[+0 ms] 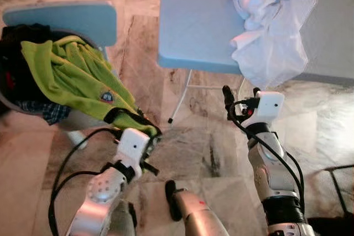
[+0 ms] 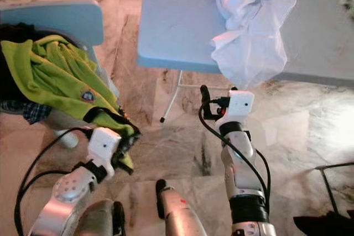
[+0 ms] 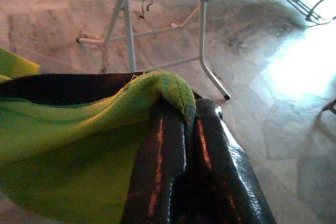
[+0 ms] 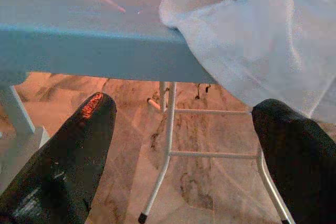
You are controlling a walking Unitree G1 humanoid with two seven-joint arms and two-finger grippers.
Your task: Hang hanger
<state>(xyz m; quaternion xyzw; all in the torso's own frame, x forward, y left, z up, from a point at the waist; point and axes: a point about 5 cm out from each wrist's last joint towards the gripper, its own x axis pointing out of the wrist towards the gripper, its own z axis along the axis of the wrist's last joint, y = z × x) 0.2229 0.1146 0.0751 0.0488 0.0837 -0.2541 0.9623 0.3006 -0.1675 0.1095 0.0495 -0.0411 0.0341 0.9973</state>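
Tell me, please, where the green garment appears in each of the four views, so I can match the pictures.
Left eye view: green garment at left, draped over a pile, its lower corner at the left gripper.
Right eye view: same place, left side.
Left wrist view: its fold pinched between the black fingers.
Right wrist view: not in it.
Shared landmark: the blue table, with its white legs.

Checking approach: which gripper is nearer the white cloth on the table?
Right. The right gripper is open just below the white cloth hanging over the table edge. The left gripper is off to the side, shut on the green shirt.
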